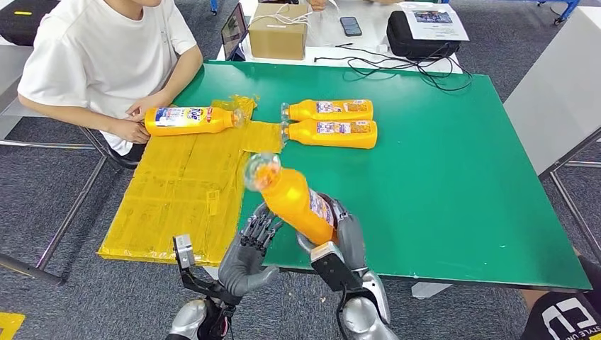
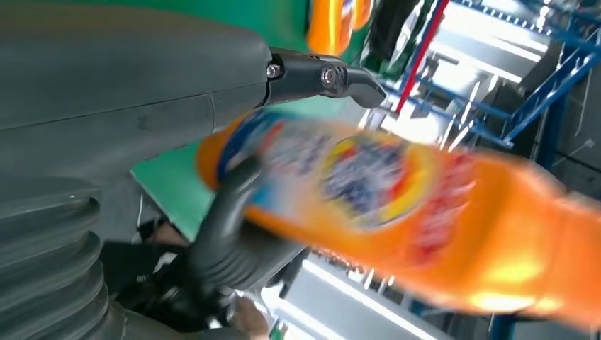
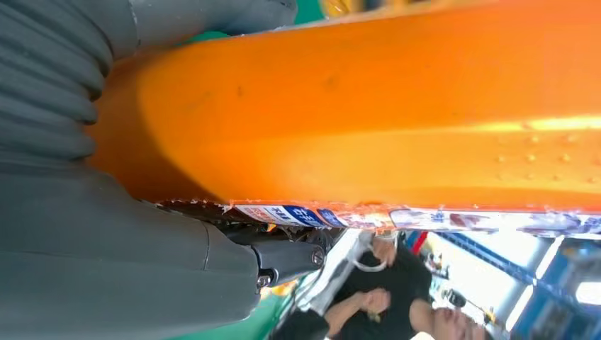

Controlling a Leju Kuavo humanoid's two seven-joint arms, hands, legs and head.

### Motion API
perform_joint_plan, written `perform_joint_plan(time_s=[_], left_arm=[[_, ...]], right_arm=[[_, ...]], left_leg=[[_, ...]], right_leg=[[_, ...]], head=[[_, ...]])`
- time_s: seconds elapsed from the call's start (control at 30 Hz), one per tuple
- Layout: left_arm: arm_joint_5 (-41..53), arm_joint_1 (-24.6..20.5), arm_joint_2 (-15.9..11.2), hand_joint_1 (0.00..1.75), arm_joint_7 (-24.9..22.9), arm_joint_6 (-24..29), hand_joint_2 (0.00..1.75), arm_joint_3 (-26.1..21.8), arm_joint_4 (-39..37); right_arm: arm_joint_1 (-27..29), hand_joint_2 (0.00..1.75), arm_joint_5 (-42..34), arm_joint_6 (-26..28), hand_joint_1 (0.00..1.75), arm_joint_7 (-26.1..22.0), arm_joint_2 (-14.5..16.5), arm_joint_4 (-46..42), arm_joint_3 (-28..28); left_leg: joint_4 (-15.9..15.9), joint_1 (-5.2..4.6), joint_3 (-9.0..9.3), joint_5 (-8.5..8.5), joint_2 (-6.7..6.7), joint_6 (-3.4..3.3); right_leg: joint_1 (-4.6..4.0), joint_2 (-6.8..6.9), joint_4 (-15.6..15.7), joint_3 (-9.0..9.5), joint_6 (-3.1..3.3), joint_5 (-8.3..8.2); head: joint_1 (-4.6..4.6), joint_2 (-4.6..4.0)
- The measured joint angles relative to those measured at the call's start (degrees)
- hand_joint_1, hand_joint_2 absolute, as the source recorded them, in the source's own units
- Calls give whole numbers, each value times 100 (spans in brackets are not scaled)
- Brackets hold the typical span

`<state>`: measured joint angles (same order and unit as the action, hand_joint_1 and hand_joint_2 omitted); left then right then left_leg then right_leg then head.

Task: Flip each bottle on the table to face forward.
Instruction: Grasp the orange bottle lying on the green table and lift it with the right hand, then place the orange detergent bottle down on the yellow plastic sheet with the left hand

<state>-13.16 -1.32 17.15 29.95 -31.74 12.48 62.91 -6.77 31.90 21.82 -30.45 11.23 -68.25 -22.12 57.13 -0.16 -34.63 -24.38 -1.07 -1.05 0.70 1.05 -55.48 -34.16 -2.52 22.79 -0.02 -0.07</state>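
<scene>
My right hand (image 1: 346, 237) grips the base of an orange bottle (image 1: 294, 202) and holds it tilted above the front edge of the green table (image 1: 453, 177), its blurred cap pointing away to the left. In the right wrist view the bottle's plain orange side (image 3: 368, 106) lies against that hand (image 3: 106, 255). My left hand (image 1: 251, 248) is just left of the bottle with its fingers apart, holding nothing. The left wrist view faces the blurred label (image 2: 368, 173). Two more orange bottles (image 1: 333, 110) (image 1: 336, 133) lie side by side mid-table, labels up. Another bottle (image 1: 188, 120) lies on the yellow sheet (image 1: 177, 191).
A person in a white shirt (image 1: 106, 57) sits at the table's left, with a hand (image 1: 135, 131) at the base of the bottle on the yellow sheet. Behind the green table stand a cardboard box (image 1: 278, 32), a phone (image 1: 350, 26), a black bag (image 1: 418, 39) and cables.
</scene>
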Motion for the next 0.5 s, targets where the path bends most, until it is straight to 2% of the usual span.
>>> perform_joint_plan(time_s=[0.23, 0.5], left_arm=[[193, 0, -4, 0, 278, 252, 175, 285, -50], [-6, -24, -6, 0, 131, 258, 175, 172, -178]], right_arm=[[-346, 175, 679, -30, 175, 342, 235, 482, -183], [-637, 175, 1044, 215, 175, 526, 457, 1055, -402]], left_leg=[[0, 0, -1, 0, 0, 0], [0, 0, -3, 0, -1, 1]], right_leg=[[-1, 0, -1, -1, 0, 0], [0, 0, -1, -4, 1, 1]], head=[[-1, 0], [0, 0]])
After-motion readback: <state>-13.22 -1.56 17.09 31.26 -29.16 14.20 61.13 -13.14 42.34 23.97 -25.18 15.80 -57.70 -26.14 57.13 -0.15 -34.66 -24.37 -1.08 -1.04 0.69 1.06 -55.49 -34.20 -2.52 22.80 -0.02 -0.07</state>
